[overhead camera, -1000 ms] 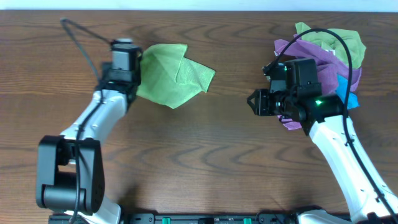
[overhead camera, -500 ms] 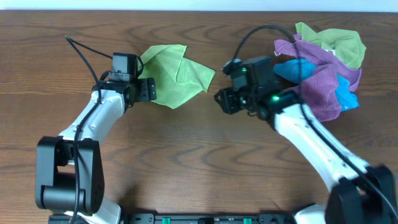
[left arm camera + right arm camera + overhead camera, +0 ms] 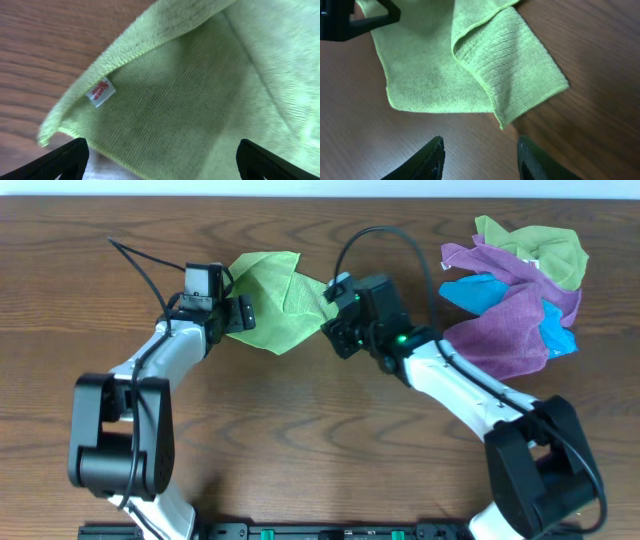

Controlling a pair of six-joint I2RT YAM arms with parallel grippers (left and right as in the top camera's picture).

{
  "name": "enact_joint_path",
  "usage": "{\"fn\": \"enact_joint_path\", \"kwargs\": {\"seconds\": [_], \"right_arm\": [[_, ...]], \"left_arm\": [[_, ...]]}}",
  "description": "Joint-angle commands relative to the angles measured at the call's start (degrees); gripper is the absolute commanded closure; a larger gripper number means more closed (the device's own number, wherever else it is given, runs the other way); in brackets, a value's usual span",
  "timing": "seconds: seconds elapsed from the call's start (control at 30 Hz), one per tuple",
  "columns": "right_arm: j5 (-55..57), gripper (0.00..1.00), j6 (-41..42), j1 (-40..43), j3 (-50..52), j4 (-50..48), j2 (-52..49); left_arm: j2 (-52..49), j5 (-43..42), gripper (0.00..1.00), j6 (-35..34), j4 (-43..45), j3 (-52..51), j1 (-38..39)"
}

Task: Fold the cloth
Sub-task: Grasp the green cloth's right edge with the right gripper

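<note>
A light green cloth (image 3: 281,297) lies crumpled and partly folded over itself on the wooden table, left of centre. My left gripper (image 3: 241,318) is open at its left edge; in the left wrist view the cloth (image 3: 200,85) with a small white tag (image 3: 100,92) fills the space between the fingertips (image 3: 62,161). My right gripper (image 3: 334,332) is open and empty just right of the cloth's right corner (image 3: 530,95), its fingers (image 3: 431,161) over bare wood.
A heap of other cloths (image 3: 520,290), purple, blue and green, lies at the back right. The left arm's black cable (image 3: 140,265) loops over the table at the back left.
My right gripper has moved left from beside the heap of cloths to the green cloth's right corner. My left gripper has shifted slightly right onto the cloth's left edge.
</note>
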State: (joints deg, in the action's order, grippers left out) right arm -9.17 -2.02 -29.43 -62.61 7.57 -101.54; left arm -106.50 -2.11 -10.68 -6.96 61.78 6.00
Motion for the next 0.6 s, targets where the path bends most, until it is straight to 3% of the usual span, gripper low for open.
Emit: {"fn": "enact_joint_path", "kwargs": {"seconds": [0.0, 0.57], "right_arm": [[7.1, 0.52, -3.5, -2.0, -0.1, -1.4, -1.8], [9.6, 0.6, -4.5, -3.0, -1.9, -9.7, -11.6]], "left_arm": [[-1.1, 1.3, 0.04, 0.4, 1.5, 0.3, -0.5], [-2.3, 2.7, 0.04, 0.4, 3.2, 0.3, -0.5]]}}
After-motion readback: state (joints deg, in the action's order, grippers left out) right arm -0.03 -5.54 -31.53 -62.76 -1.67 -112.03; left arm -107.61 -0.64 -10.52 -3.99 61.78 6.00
